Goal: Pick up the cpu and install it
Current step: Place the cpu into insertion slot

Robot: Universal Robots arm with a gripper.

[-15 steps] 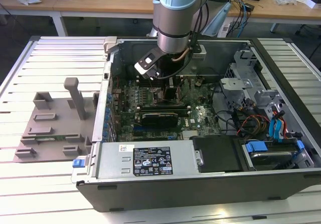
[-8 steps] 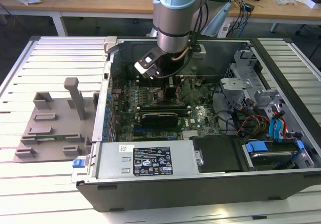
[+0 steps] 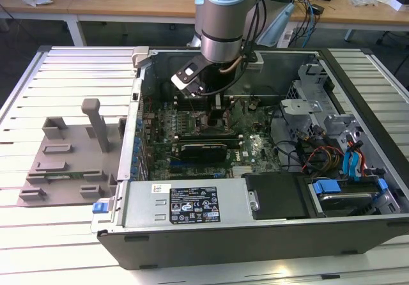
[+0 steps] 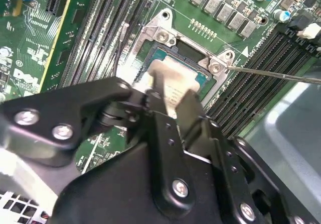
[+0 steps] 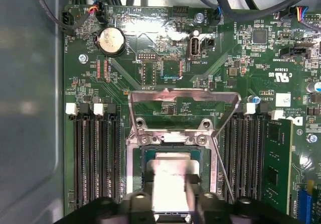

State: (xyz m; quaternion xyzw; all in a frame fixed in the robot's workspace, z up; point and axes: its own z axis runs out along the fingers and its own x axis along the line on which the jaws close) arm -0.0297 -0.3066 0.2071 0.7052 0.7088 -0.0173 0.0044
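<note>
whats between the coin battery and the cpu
The socket's flipped-open metal load plate, between coin battery and cpu in the first wrist view.

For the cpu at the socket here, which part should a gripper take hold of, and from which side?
Pinch two opposite thin edges of the cpu, coming straight down from above. It lies flat and square inside the socket frame, with the load plate swung open, so the top looks like the only free approach. The gripper is closing over it.
</note>
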